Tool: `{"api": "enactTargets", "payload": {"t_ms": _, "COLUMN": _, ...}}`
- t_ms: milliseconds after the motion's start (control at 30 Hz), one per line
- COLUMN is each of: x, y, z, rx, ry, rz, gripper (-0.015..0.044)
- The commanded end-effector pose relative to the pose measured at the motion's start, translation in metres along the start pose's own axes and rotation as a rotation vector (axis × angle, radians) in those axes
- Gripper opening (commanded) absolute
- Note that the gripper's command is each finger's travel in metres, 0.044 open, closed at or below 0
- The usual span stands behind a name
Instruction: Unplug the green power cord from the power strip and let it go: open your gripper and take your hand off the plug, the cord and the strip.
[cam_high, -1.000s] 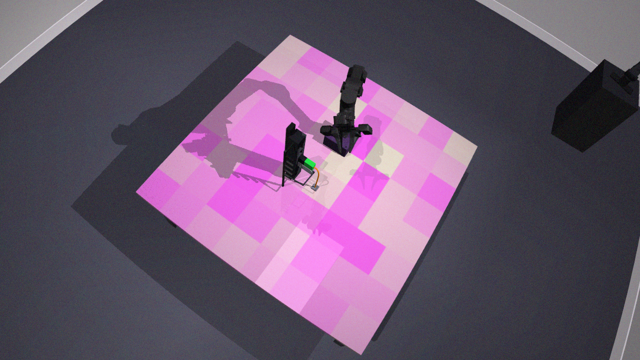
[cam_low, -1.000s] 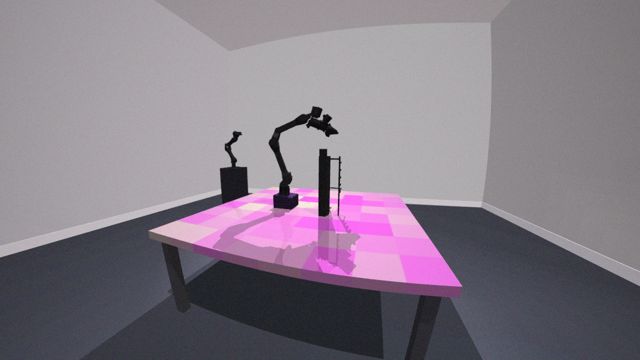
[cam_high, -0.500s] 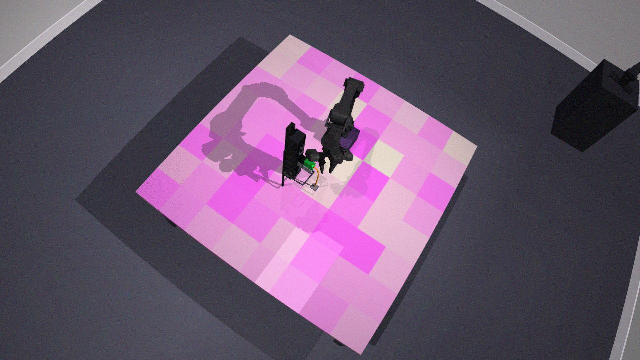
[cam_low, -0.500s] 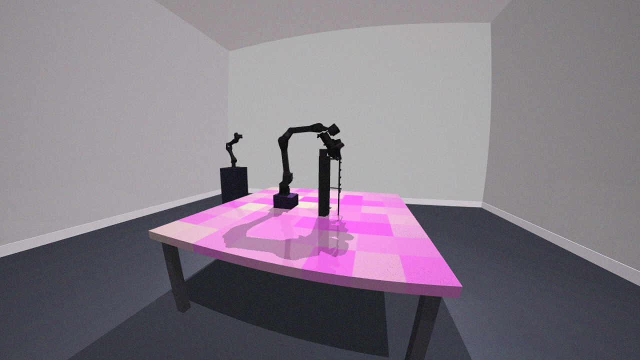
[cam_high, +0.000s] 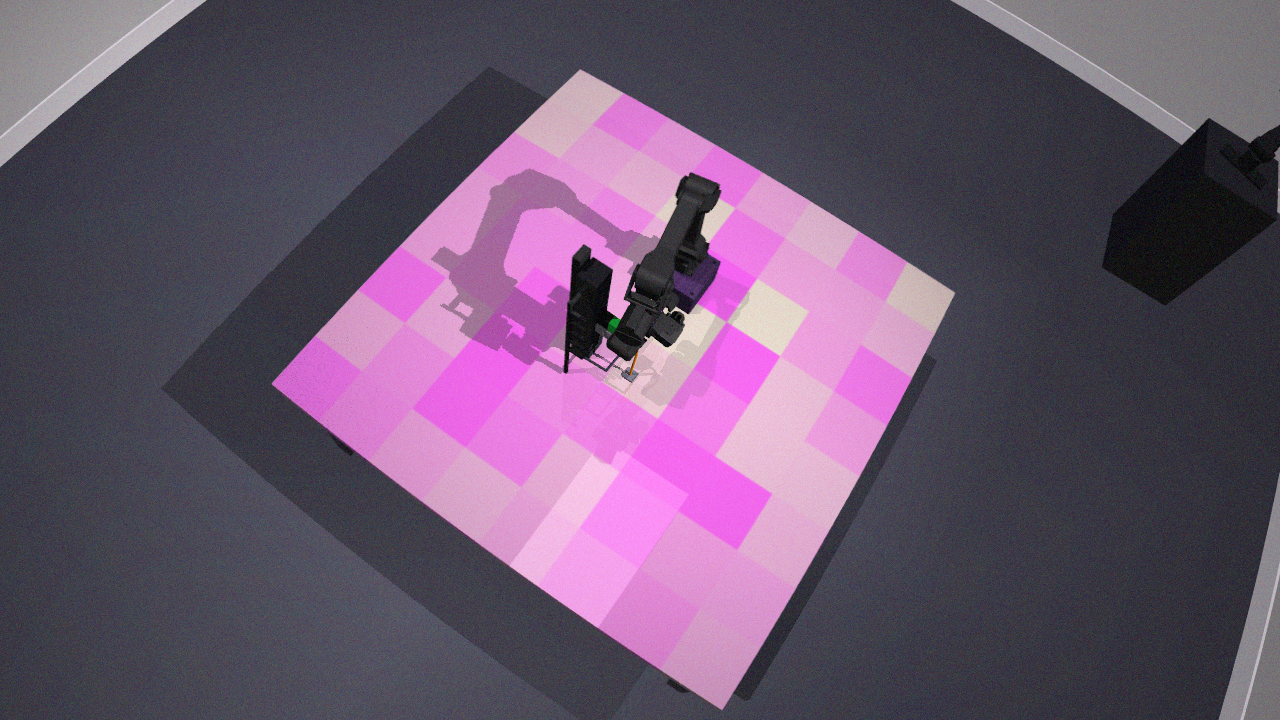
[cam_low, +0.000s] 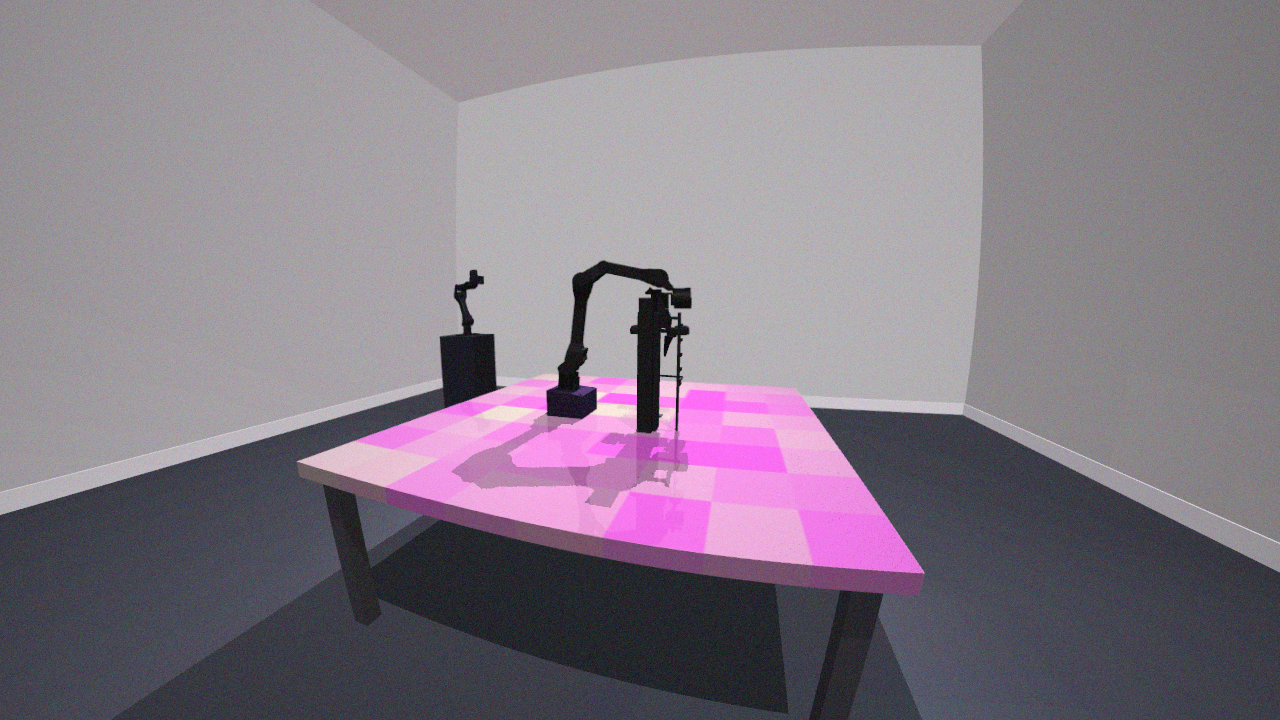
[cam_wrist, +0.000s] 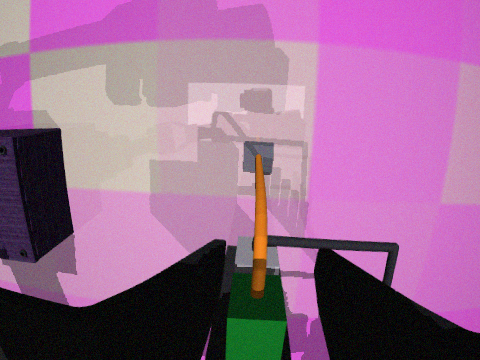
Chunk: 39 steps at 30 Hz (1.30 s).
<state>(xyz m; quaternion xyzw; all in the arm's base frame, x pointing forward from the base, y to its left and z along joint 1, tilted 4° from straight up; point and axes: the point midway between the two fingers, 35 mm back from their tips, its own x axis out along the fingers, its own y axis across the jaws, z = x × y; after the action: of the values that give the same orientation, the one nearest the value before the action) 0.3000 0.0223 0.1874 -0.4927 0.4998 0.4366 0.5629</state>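
The power strip (cam_high: 590, 291) (cam_low: 648, 376) stands upright as a tall black block. The green plug (cam_high: 614, 324) (cam_wrist: 256, 345) is beside it, mostly under my arm in the top view; its seat in the strip is hidden. In the wrist view my gripper (cam_wrist: 271, 256) points down, with its black fingers apart on both sides of the plug. The plug is closer to the left finger, and a gap shows at the right finger. I see no grip on it. An orange cord (cam_high: 633, 363) (cam_wrist: 260, 215) runs from the plug down toward a small grey block (cam_high: 629, 375) (cam_wrist: 249, 164).
A thin dark rod frame (cam_low: 678, 394) (cam_wrist: 335, 243) stands beside the strip, and one bar passes close to the right fingertip in the wrist view. A pale grey part (cam_wrist: 245, 250) shows beyond the plug. My arm's dark purple base (cam_high: 698, 284) (cam_low: 571, 402) (cam_wrist: 42, 195) stands nearby on the table.
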Motion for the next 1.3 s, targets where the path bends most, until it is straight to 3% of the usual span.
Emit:
{"api": "enactTargets", "payload": {"t_ms": 0, "x": 0.001, "y": 0.003, "z": -0.003, "rx": -0.030, "ry": 0.012, "rz": 0.014, "gripper": 0.0160}}
{"api": "enactTargets", "payload": {"t_ms": 1267, "x": 0.008, "y": 0.001, "z": -0.043, "rx": -0.031, "ry": 0.016, "rz": 0.014, "gripper": 0.0160}}
